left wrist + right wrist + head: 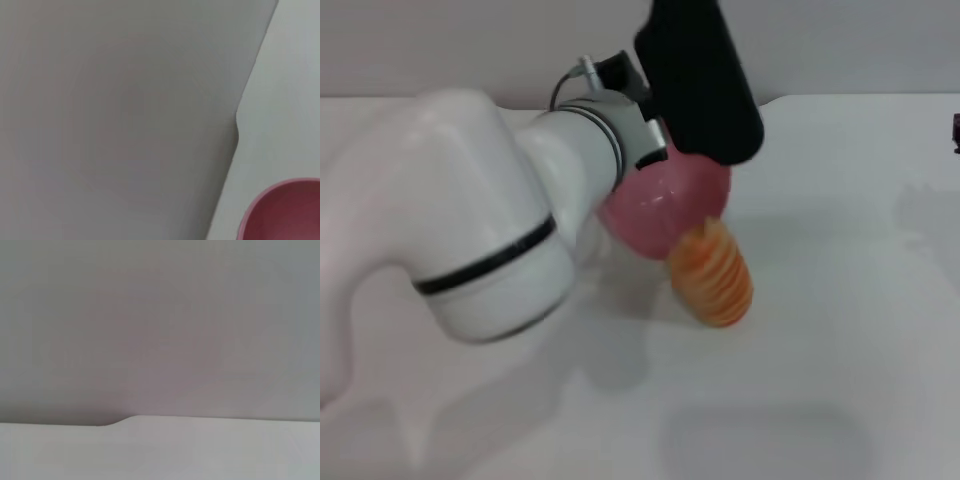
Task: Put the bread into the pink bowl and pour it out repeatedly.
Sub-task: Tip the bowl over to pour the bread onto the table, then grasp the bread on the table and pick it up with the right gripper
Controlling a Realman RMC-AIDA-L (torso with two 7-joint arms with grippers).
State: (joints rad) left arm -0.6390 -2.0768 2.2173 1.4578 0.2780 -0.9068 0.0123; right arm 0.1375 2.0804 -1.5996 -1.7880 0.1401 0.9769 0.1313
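bread (712, 277): ridged orange, cream stripes | pink bowl (665, 205): tilted, smooth

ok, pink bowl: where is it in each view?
Head: pink bowl centre, tipped up at the left arm's end, bread just below it.
Left wrist: only its rim, lower right corner.
Right wrist: not in it.
Shared landmark: white table.

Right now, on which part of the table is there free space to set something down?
The table is bare on the robot's right of the bread and along the near edge in front of it. It is crowded at the centre, where the left gripper holds the tipped pink bowl over the bread.
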